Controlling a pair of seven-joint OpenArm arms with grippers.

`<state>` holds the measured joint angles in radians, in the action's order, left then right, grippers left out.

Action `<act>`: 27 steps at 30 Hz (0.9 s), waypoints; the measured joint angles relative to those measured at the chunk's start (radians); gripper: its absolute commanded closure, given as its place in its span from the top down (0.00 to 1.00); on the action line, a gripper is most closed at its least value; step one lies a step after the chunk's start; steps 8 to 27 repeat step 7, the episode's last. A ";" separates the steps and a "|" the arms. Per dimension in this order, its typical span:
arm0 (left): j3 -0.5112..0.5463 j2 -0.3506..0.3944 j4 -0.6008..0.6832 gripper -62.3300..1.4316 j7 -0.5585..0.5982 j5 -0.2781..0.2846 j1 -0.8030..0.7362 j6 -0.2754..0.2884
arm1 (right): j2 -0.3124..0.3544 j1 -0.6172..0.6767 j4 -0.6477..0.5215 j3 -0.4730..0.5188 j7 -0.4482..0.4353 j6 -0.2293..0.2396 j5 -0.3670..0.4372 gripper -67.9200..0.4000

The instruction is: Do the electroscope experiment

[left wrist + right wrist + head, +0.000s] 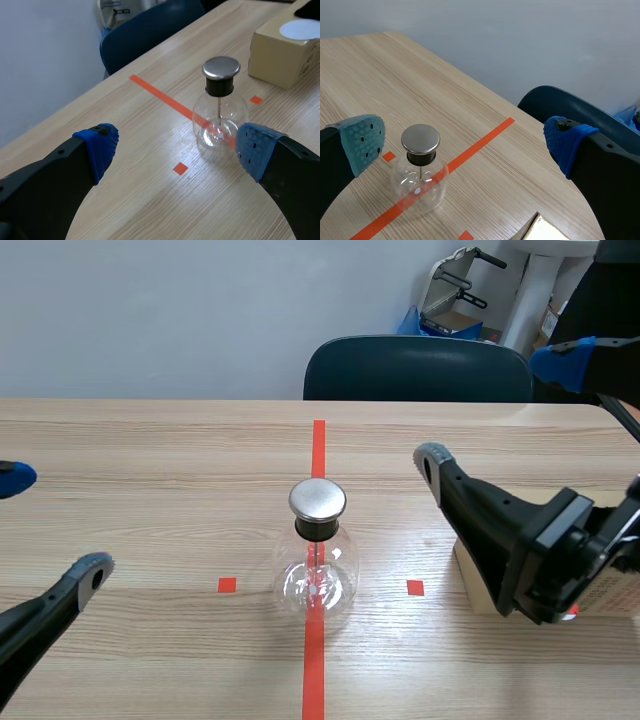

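Standing on the long orange-red tape line near the middle of the worktop (150,460) is a round glass flask (316,560). It is upright and clear, with a black neck and a flat metal cap (318,499) on top. A thin rod hangs down inside it from the neck. A small tape square lies on each side of the flask, apart from it.

The left claw (50,527) is raised at the near left, well apart from the flask, with its fingers spread wide and nothing between them. In the left wrist view the flask stands ahead of this claw, closer to one blue-padded finger (255,147) than to the other.

The right claw (498,408) is raised at the right side of the worktop. It is also spread wide and holds nothing, and the flask sits ahead of it and lower. A cardboard box (475,580) rests on the worktop at the right, partly hidden by the right arm, well apart from the flask. A dark blue chair (420,370) stands behind the far edge.
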<state>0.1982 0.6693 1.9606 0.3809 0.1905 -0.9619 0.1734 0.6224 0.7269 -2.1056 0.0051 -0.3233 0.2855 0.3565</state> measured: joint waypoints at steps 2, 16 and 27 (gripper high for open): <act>0.000 0.005 0.005 0.82 0.013 0.000 0.012 -0.001 | 0.000 0.000 0.000 0.000 0.000 0.000 0.000 1.00; 0.000 0.018 0.006 0.82 0.009 -0.081 0.032 -0.031 | -0.002 0.000 0.000 0.000 0.000 0.000 0.000 1.00; 0.000 0.018 0.006 0.82 0.009 -0.081 0.032 -0.031 | -0.002 0.000 0.000 0.000 0.000 0.000 0.000 1.00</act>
